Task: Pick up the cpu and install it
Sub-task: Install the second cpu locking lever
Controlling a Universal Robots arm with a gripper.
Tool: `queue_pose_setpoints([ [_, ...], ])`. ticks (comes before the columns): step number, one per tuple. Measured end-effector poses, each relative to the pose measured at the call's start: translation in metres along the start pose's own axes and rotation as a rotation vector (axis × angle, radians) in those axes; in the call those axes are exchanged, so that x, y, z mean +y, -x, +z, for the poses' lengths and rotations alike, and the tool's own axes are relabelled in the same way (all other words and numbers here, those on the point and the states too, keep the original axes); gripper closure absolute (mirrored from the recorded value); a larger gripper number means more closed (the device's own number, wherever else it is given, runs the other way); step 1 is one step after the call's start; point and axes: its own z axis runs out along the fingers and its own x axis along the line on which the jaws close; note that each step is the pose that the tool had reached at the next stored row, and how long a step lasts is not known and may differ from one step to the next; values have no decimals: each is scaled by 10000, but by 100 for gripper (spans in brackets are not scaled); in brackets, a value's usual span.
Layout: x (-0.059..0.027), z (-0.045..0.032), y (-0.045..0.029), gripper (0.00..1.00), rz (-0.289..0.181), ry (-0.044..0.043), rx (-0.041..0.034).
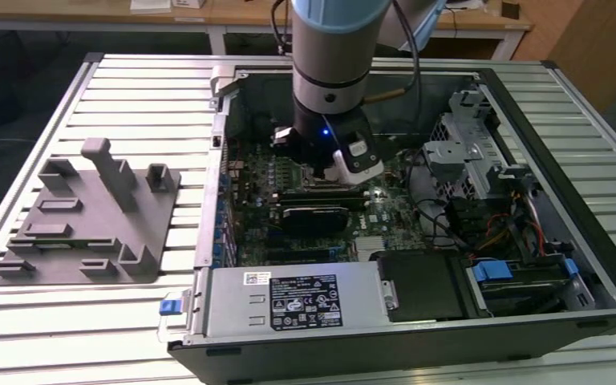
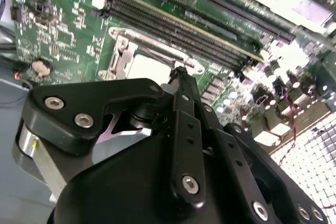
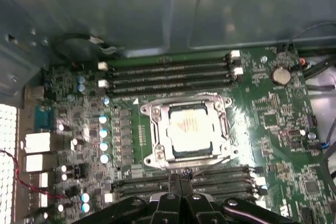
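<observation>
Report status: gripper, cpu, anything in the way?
Gripper low over the motherboard, beside the socket frame. Cpu sits inside that frame. Nothing lying across it.

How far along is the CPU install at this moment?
Looks mostly done: the cpu already lies in the socket frame on the motherboard. In hand: nothing visible; the gripper sits just beside the socket, inside the open computer case. Whether the socket is latched cannot be told.
</observation>
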Motion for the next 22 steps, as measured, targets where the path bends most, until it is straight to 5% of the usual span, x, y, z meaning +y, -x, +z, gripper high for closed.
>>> queue_pose_setpoints([
  [2,-3,13,2,89,-6,-133,-15],
  [4,-10,45,2,89,-7,-150,-14],
  [13,-42,188,-7,89,2,-150,-16],
  [22,-54,204,-64,89,5,-85,-8],
])
